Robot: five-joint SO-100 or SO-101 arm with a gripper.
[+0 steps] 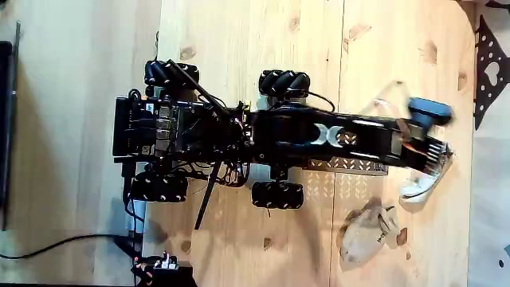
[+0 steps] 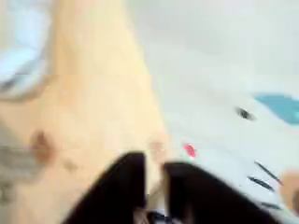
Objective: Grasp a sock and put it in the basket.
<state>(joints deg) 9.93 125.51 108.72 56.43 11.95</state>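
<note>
In the fixed view the black wheeled robot's arm stretches right over the basket (image 1: pixel 362 166), a perforated tray under the arm. My gripper (image 1: pixel 434 158) is at the arm's right end, smeared by motion. The small white sock (image 1: pixel 417 186) lies just below it; I cannot tell whether they touch. The wrist view is blurred: two black fingers (image 2: pixel 121 191) rise from the bottom edge with a narrow gap and nothing clearly between them. A pale white-blue shape, probably the sock (image 2: pixel 21 56), sits at the top left, away from the fingertips.
A larger beige-grey sock (image 1: pixel 365 233) lies on the wooden table (image 1: pixel 239 48) below the basket. A white patterned cloth (image 2: pixel 243 103) borders the table on the right of the wrist view. Cables trail off the robot's left end (image 1: pixel 127 207).
</note>
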